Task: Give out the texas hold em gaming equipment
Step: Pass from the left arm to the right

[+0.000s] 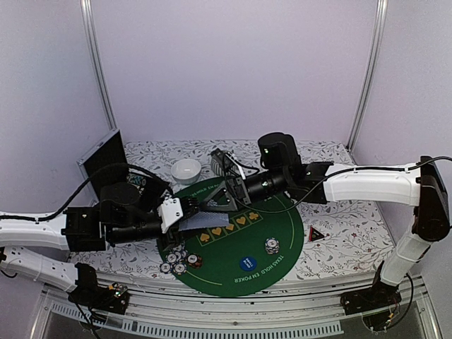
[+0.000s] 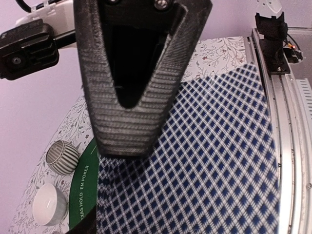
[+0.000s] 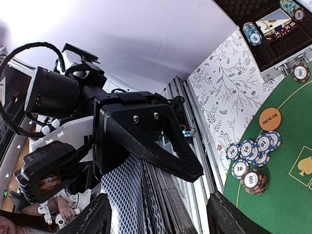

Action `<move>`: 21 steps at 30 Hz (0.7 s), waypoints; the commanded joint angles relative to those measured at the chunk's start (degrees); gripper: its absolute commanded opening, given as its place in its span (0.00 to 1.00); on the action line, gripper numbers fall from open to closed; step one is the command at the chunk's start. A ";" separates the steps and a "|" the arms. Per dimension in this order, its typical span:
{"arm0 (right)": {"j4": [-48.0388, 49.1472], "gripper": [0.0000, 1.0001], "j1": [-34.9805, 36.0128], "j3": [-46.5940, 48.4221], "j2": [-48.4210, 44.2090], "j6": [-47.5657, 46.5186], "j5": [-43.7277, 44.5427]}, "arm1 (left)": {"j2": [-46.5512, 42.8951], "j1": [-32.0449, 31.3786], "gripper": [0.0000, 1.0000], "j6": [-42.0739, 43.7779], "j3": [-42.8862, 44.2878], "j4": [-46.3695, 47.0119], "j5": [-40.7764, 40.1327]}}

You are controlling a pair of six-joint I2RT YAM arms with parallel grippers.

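The left tool [image 1: 189, 212] is clenched on a deck of playing cards [image 1: 203, 221]. In its own wrist view the right tool's ribbed finger [image 2: 129, 97] reaches in over the blue-diamond back, and the left tool's own fingers are mostly hidden under the deck. The right tool [image 1: 224, 196] faces it from 2 o'clock with jaws released. In the right wrist view its two fingers [image 3: 90, 219] stand wide apart at the bottom edge, both cut off, with the deck edge-on in the gap — whether either finger touches the cards I cannot tell.

Both tools hang over the 10 o'clock part of the green mat [image 1: 282, 226]. On the mat a cluster of poker chips [image 1: 178, 261] lies at 8 o'clock, a blue disc [image 1: 246, 263] at 6 and a short chip stack [image 1: 272, 245] at 4. An orange disc [image 3: 269, 118] sits just beside the cluster — from above I cannot make it out. A red-black triangle [image 1: 317, 233] lies on the bench [image 1: 353, 212] just off the rim at 3. Past the mat stand a white bowl [image 1: 186, 170] at 11 and a striped bowl [image 1: 221, 161] at 12, the latter partly covered by the right arm.
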 commanded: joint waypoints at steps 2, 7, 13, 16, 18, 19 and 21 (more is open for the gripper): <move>-0.36 0.70 0.32 1.53 1.76 -0.17 -2.43 | -0.04 0.62 0.51 1.06 -0.37 1.98 -1.65; 1.21 0.69 0.46 1.09 3.46 1.11 -5.02 | 0.23 0.67 0.51 1.35 -0.29 2.36 -1.63; 4.95 0.40 0.81 1.36 5.11 2.55 -9.05 | 0.29 0.66 0.51 1.39 -0.27 2.32 -1.59; 5.19 0.18 0.77 1.33 5.16 2.99 -9.17 | 0.05 0.66 0.56 1.10 -0.19 1.79 -0.71; 5.20 0.08 0.71 1.34 4.93 2.69 -9.22 | -0.18 0.73 0.69 0.58 -0.11 0.89 1.00; 5.22 0.05 0.72 1.33 4.74 2.56 -9.17 | -0.33 0.75 0.79 0.06 -0.10 0.44 2.05; 5.22 0.03 0.57 1.33 4.33 2.21 -8.78 | -0.68 0.68 0.97 -1.20 -0.09 -0.89 4.93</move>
